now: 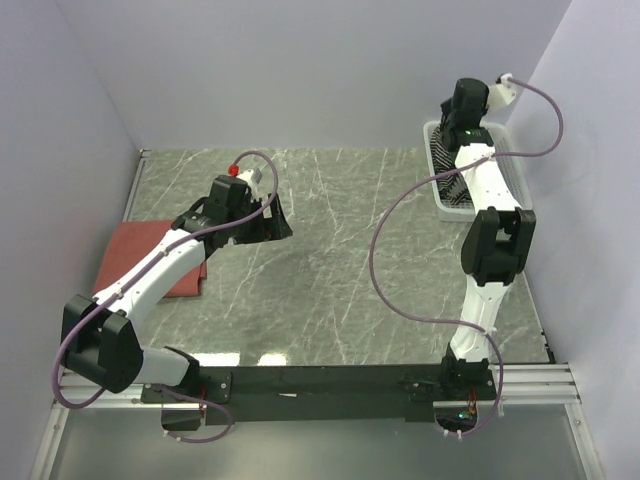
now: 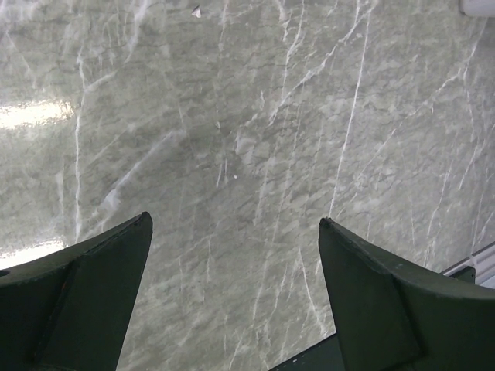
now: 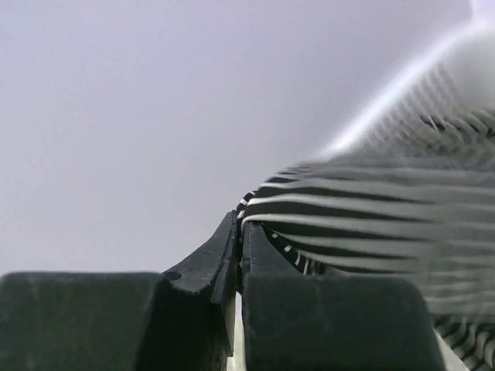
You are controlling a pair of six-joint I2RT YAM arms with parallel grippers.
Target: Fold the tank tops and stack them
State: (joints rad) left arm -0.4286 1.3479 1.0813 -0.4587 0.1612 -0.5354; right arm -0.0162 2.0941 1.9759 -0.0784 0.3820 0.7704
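my right gripper [image 3: 238, 232] was clamped on the striped tank top [image 3: 371, 209] in the white mesh basket [image 1: 432, 165]. my left gripper [image 2: 236, 224] hung wide open over the marble table [image 1: 350, 260], near the folded brick-red tank top [image 1: 135, 255]. thin pinch: the cloth could slip or snag the mesh on lifting.

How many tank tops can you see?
2: a red top lying at the left, a striped top in the white basket at the far right. More may be hidden.

Bright, even light — glare on table [image 2: 255, 154], striped top [image 3: 348, 209] blurred.
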